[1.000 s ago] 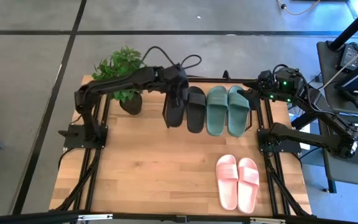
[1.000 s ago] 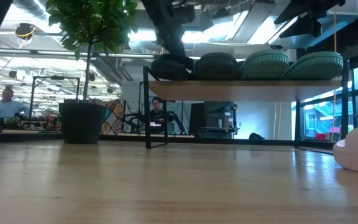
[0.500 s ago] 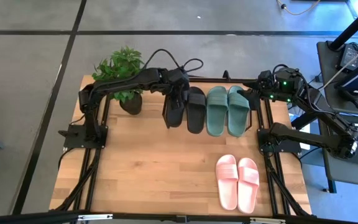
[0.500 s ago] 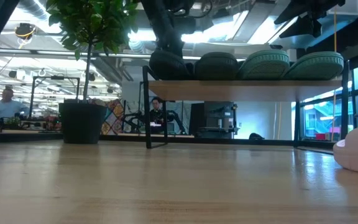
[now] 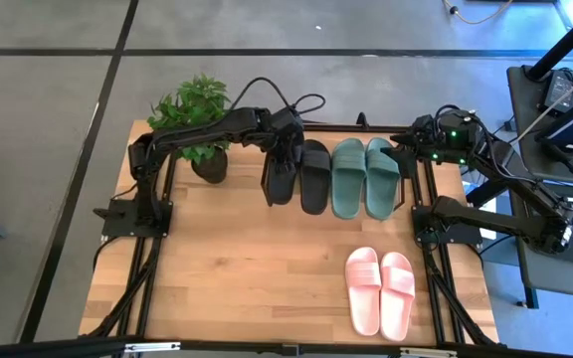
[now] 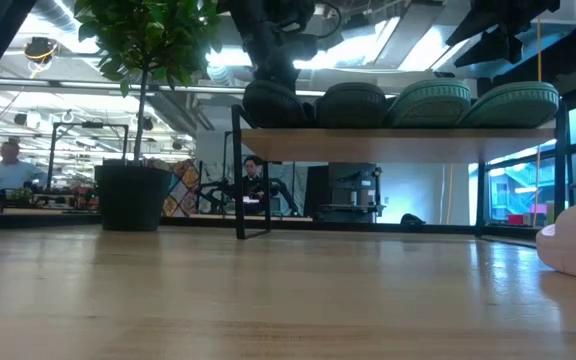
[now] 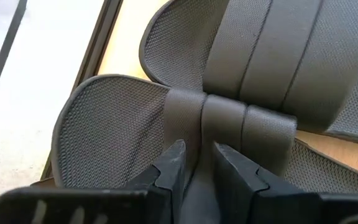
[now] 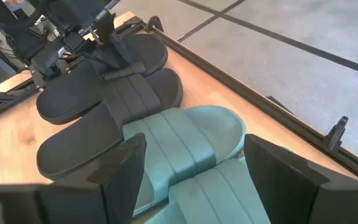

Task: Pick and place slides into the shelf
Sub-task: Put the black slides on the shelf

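So the left gripper (image 5: 285, 151) is over the left end of the shelf (image 6: 398, 145), fingers pinched onto the strap of the outer black slide (image 5: 281, 179), which is lying flat. The left wrist view shows the two fingertips (image 7: 174, 163) squeezing a fold of that strap, with the slide's sole below. Its partner, the other black slide (image 5: 313, 174), lies flat just beside it, and the two green slides (image 5: 365, 176) fill the rest of the shelf toward its right end, all four in a row. The pink slides (image 5: 380, 289) are sitting side by side near the table's (image 5: 247, 268) front right corner, well apart from the shelf. The right gripper (image 5: 410, 145) is parked by the shelf's right end, fingers spread wide and holding nothing. A potted plant (image 5: 197, 114) stands at the table's back left corner.
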